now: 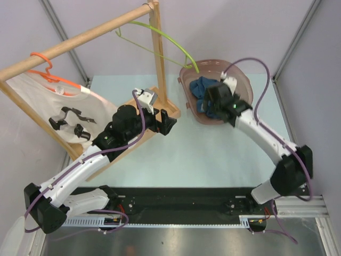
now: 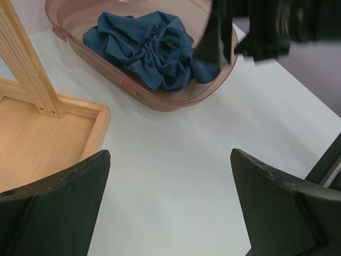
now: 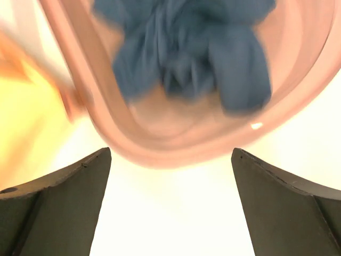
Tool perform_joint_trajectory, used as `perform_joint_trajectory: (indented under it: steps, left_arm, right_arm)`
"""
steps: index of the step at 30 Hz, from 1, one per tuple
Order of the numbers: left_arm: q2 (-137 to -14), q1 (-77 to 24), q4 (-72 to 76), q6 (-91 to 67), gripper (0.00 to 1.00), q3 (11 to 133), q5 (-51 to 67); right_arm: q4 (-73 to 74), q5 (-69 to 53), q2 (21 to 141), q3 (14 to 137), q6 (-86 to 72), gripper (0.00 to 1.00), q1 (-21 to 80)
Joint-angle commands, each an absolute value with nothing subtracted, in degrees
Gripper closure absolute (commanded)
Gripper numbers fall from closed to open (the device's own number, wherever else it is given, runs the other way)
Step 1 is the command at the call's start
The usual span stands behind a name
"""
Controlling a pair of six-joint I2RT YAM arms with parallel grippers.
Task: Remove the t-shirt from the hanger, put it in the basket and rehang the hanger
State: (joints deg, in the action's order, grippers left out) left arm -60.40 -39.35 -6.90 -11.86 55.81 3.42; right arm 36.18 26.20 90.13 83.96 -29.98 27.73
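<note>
A white t-shirt (image 1: 64, 106) with a black print hangs on an orange hanger (image 1: 50, 74) at the left end of the wooden rail (image 1: 80, 40). An empty green hanger (image 1: 160, 37) hangs near the rail's right end. A crumpled blue t-shirt (image 1: 201, 90) lies in a pink basin (image 1: 240, 80). It also shows in the left wrist view (image 2: 146, 45) and, blurred, in the right wrist view (image 3: 186, 48). My left gripper (image 1: 166, 122) (image 2: 170, 154) is open and empty above the table beside the rack base. My right gripper (image 1: 211, 105) (image 3: 170, 152) is open and empty over the basin's near rim.
The rack's upright post (image 1: 159, 58) and wooden base tray (image 2: 48, 144) stand between the hanging shirt and the basin's rim (image 2: 160, 104). The right arm's gripper (image 2: 256, 26) hangs over the basin. Pale tabletop (image 1: 213, 154) lies in front.
</note>
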Motion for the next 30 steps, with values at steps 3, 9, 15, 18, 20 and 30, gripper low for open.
perform_joint_trajectory:
  steps: [3, 9, 15, 18, 20, 30]
  left_arm:
    - [-60.8, -39.0, -5.0, -12.8, 0.0, 55.5, 4.4]
    - [-60.7, -39.0, -4.7, -13.1, 0.0, 55.5, 5.4]
    - [-58.5, -39.3, -3.3, -12.0, 0.0, 55.1, 4.6]
    - [-56.2, -40.5, -3.3, -8.9, 0.0, 54.5, 0.2]
    - [-54.6, -41.6, -3.8, -6.8, 0.0, 54.2, -5.0]
    - [-42.8, -41.9, -27.3, -20.6, 0.0, 61.9, -14.9]
  right_arm:
    - [21.6, 32.8, 71.4, 55.6, -34.9, 0.0, 39.4]
    - [7.3, 15.9, 60.9, 39.5, -41.2, 0.01, 43.4]
    - [0.6, 20.9, 60.5, 37.4, -44.1, 0.0, 52.0]
    - [2.6, 23.8, 61.4, 41.2, -43.7, 0.0, 55.1]
    - [4.6, 25.7, 61.3, 42.7, -44.1, 0.0, 56.5]
    - [9.7, 29.4, 55.0, 40.8, -46.1, 0.0, 56.6]
